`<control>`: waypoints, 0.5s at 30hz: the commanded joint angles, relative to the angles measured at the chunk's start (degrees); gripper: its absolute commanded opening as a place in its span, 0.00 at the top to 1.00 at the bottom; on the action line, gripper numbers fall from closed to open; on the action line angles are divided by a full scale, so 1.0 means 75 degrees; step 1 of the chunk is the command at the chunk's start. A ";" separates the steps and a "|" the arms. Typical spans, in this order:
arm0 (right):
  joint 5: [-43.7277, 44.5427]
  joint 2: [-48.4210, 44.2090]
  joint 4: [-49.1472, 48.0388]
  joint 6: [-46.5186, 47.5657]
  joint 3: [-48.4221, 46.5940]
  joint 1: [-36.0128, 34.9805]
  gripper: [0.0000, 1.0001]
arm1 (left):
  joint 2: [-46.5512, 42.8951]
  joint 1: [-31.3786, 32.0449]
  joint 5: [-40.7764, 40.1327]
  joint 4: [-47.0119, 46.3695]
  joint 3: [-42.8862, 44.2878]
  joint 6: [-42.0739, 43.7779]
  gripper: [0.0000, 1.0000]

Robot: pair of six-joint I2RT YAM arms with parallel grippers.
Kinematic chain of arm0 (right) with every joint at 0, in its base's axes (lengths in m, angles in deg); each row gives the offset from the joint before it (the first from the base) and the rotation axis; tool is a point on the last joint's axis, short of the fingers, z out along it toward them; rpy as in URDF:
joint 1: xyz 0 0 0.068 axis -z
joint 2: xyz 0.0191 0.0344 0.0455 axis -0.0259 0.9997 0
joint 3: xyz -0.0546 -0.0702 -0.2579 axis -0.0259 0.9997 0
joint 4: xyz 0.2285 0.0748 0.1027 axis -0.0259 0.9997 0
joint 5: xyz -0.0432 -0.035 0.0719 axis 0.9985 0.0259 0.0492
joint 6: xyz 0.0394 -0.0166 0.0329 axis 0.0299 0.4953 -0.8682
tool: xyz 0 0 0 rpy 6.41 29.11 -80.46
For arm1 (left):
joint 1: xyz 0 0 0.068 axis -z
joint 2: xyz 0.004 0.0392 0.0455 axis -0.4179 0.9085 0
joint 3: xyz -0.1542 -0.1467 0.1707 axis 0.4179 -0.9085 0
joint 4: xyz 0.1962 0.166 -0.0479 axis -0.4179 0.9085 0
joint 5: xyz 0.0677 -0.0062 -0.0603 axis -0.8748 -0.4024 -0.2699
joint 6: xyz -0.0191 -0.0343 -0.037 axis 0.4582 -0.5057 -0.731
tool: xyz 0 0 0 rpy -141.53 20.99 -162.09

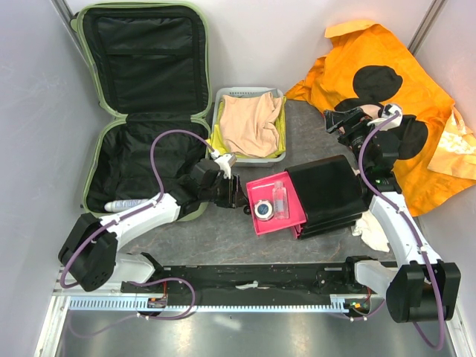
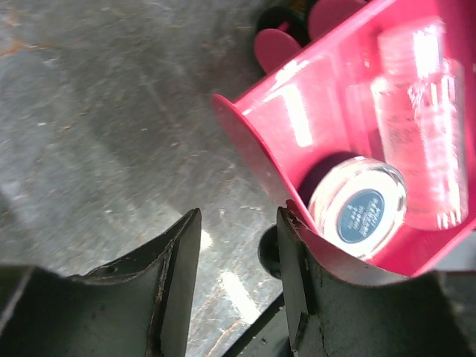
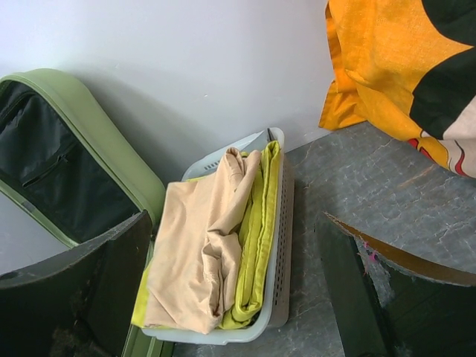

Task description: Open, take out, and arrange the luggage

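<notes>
The luggage [image 1: 141, 74] is laid open at the far left of the table [image 1: 223, 242], with its lid leaned against the back wall and its black lining exposed. The left gripper [image 2: 238, 223] is held low beside the pink drawer [image 1: 260, 187], which is drawn out of the black box [image 1: 327, 190]. Its jaws are parted, bare table is seen between them, and nothing is clasped. The right gripper [image 3: 232, 218] is spread wide and empty, raised near the orange cloth [image 1: 387, 52] and pointed toward the white basket [image 1: 218, 111].

No legible txt anywhere; print on round jar lid [image 2: 359, 216] & clear bottle [image 2: 420, 126] too blurry
</notes>
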 commanded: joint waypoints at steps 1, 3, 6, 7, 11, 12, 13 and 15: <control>-0.0047 0.0016 -0.0259 0.0069 0.0030 0.0021 0.02 | -0.0320 0.0194 0.0469 -0.0947 0.0360 -0.0299 0.48; 0.0327 0.0086 0.0241 0.0465 -0.0109 0.0021 0.02 | -0.0367 0.0206 0.0504 -0.0959 0.0372 -0.0346 0.48; 0.1458 0.0274 0.1760 0.1332 -0.0681 0.0021 0.02 | -0.0367 0.0252 0.0586 -0.1005 0.0395 -0.0381 0.49; 0.1813 0.0332 0.2175 0.2043 -0.0870 0.0021 0.02 | -0.0367 0.0264 0.0586 -0.1017 0.0395 -0.0393 0.48; 0.2029 0.0916 0.3747 0.2824 -0.1597 0.0521 0.02 | -0.0390 0.0299 0.0656 -0.1029 0.0384 -0.0405 0.49; 0.1726 0.1012 0.4179 0.2859 -0.1784 0.0652 0.02 | -0.0414 0.0311 0.0680 -0.1029 0.0372 -0.0405 0.49; 0.1247 0.1070 0.4357 0.2894 -0.1844 0.0758 0.02 | -0.0437 0.0323 0.0692 -0.1041 0.0360 -0.0393 0.49; 0.1172 0.1071 0.4650 0.3046 -0.1729 0.0853 0.02 | -0.0449 0.0334 0.0727 -0.1076 0.0349 -0.0416 0.49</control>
